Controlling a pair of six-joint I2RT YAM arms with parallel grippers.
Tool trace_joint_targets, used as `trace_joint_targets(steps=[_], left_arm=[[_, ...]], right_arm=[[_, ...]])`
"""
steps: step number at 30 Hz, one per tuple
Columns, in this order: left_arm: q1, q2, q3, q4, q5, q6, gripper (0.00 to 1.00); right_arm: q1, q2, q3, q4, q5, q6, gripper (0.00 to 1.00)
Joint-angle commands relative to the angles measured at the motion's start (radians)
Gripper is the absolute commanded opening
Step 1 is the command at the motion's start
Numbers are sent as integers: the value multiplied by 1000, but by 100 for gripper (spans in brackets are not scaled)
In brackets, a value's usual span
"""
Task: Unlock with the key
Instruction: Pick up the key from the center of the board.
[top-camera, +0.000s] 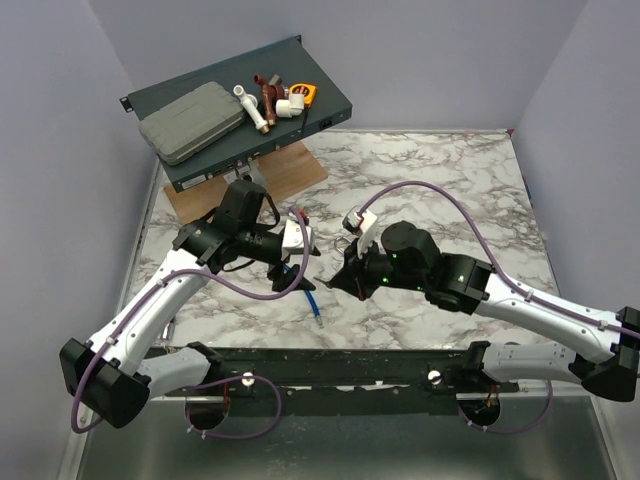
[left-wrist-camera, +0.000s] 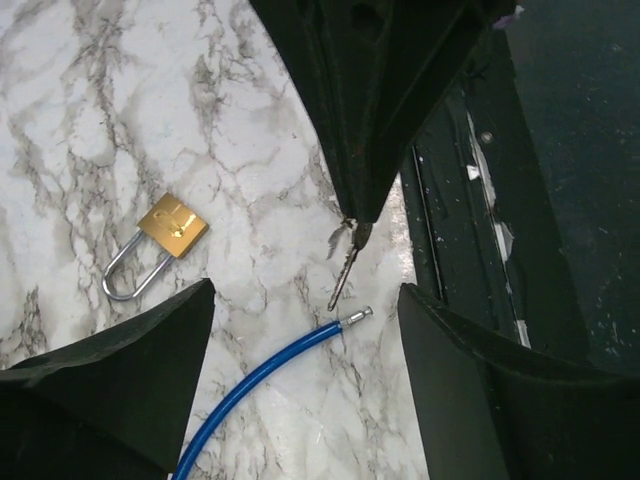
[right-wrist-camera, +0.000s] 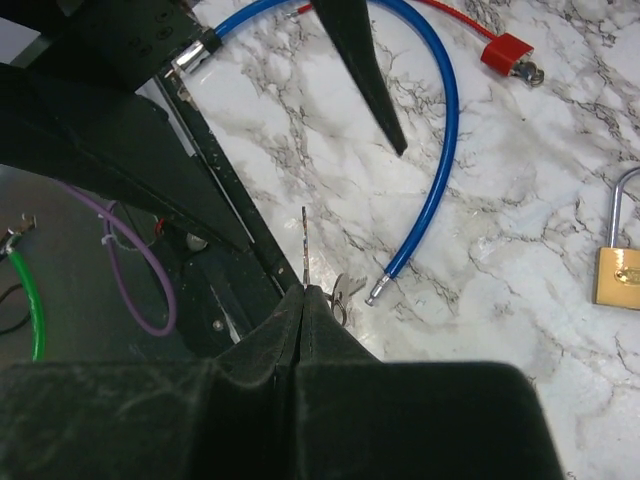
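I count two keys (right-wrist-camera: 304, 240), one brass padlock (left-wrist-camera: 172, 225), one blue cable (left-wrist-camera: 270, 370) near the padlock, one small red lock (right-wrist-camera: 505, 50) farther from the padlock, and one grey case (top-camera: 192, 122) well apart from it.

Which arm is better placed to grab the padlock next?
Left: the left gripper is open, the brass padlock lying free close by; the right gripper is shut on the key.

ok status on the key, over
Right gripper shut on key. Left gripper open, empty. Brass padlock lying flat, untouched. Blue cable end near key tip.
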Motion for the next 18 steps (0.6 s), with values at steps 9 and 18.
trace_joint_targets(steps=[9,18], left_arm=[[-53,17,41,-164,17,190,34],[-77,29,78,-149,0,144,5]], right_arm=[[5,-9,59,-13,-32,-62,1],[6,-9,52,14,-65,-65,1]])
